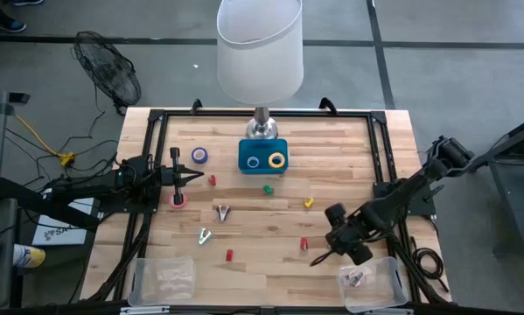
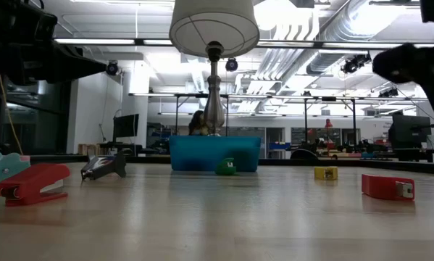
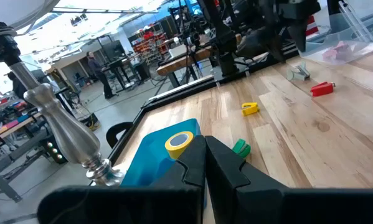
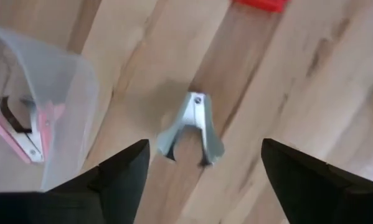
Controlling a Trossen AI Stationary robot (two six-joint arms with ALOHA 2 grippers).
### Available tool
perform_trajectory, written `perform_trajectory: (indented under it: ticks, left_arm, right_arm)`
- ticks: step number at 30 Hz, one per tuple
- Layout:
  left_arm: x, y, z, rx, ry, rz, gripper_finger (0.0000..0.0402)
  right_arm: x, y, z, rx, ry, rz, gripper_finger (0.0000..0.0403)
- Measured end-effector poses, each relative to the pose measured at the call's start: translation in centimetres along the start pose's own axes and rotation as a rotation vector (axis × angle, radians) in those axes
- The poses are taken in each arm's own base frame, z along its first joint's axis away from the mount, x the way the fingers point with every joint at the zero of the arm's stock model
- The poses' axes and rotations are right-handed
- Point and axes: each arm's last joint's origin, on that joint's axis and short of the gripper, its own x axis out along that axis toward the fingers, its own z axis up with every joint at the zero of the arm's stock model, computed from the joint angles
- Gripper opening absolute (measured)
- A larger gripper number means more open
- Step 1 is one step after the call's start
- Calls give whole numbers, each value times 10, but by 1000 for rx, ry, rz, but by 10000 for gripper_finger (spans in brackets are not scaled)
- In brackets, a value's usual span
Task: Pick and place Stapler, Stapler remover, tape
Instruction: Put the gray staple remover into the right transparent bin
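My right gripper (image 4: 202, 168) is open above a silver staple remover (image 4: 189, 130), which lies flat on the wood between and beyond its fingers, untouched; in the high view this gripper (image 1: 321, 257) hides it. My left gripper (image 3: 205, 163) is shut and hangs over the table's left part (image 1: 190, 179), pointing at the blue tray (image 1: 263, 156). The tray holds a yellow tape roll (image 3: 179, 142) and a blue one (image 1: 253, 162). A pink roll (image 1: 180, 200) and a purple roll (image 1: 199, 155) lie on the table near the left gripper. Small red staplers (image 1: 303, 242) (image 2: 32, 181) and two more staple removers (image 1: 221, 211) (image 1: 204, 235) rest on the table.
A lamp (image 1: 260, 52) stands at the far edge behind the tray. A clear bin (image 1: 371, 280) at the near right holds some items, with a pink one showing (image 4: 15, 127); another clear bin (image 1: 164, 278) sits near left. A green piece (image 1: 267, 187) and a yellow piece (image 1: 308, 202) lie mid-table.
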Motion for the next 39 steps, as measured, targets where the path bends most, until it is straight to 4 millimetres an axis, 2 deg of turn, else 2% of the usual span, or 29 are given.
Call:
perform_trajectory:
  ticks: [5, 15, 25, 39]
  left_arm:
    - [0, 0, 0, 0, 0, 1, 1]
    - [0, 0, 0, 0, 0, 0, 1]
    - [0, 0, 0, 0, 0, 0, 1]
    - [0, 0, 0, 0, 0, 0, 1]
  right_arm:
    - [16, -2, 10, 25, -11, 32, 307]
    - [43, -4, 11, 44, 106, 56, 307]
    - [52, -7, 8, 63, 184, 39, 304]
    - [52, -8, 6, 65, 200, 36, 221]
